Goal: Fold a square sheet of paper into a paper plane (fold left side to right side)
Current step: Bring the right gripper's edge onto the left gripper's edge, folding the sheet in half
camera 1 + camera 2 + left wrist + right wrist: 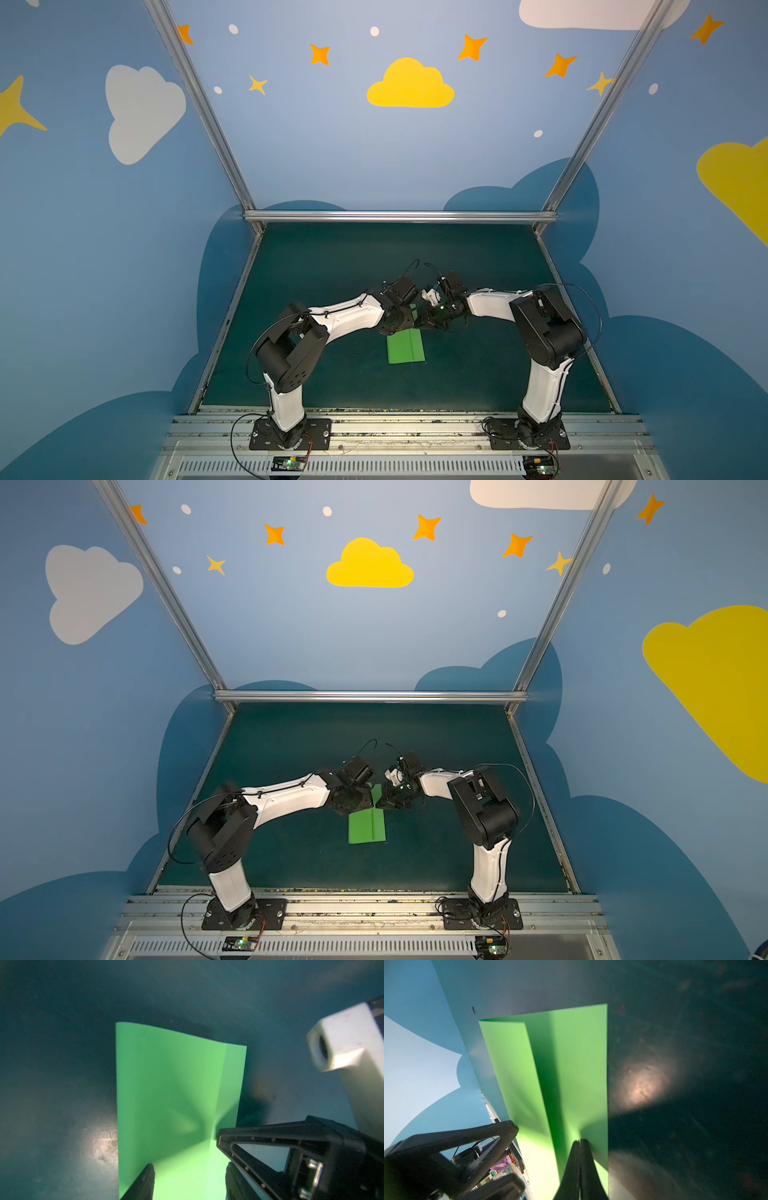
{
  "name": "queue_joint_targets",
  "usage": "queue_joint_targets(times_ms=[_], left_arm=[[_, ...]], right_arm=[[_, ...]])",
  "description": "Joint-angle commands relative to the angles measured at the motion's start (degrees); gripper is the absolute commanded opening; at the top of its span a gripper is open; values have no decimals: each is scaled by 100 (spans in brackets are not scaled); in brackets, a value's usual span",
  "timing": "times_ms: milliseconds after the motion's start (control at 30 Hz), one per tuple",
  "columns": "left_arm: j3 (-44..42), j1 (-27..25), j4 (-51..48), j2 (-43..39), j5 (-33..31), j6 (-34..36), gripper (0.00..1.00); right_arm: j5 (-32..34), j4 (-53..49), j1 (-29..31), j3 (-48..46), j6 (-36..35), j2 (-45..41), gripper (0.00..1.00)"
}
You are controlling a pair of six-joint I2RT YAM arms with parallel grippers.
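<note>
The square sheet of paper [405, 347] [367, 827] is bright green and lies mid-mat with one lengthwise crease, its left side folded over toward the right. My right gripper [579, 1142] [423, 323] is shut with its tip down on the sheet, in from the far end and beside the folded flap. My left gripper [190, 1181] [400, 322] hangs open just over the same end. Its two fingers stand apart with the sheet [166, 1084] lying between and below them, touching neither. A paper plane is out of view.
The dark teal mat [332, 270] covers the table inside blue walls and an aluminium frame [399, 216]. Both wrists nearly meet over the paper's far end. The right wrist's white camera block [349, 1039] hangs close beside my left gripper.
</note>
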Motion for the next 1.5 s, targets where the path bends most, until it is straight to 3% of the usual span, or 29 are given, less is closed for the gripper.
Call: queue_joint_targets(times_ms=[0,433,667,967,1233,1467], left_arm=[[70,-4,51,124,-28,80,56],[53,-3,64,230,-36,211,56],[122,-2,99,241,50,265,56],[332,-9,45,319,177,348,56],[457,-8,38,416,256,396,56],[440,-31,121,456,377,449,56]], right_arm=[[30,-73,31,-200,177,50,0],[-482,63,-424,212,440,-453,0],[-552,-183,-611,588,288,-163,0],[-724,-133,-664,796,269,201,29],[-838,0,-664,843,350,355,37],[-894,83,-665,862,407,411,37]])
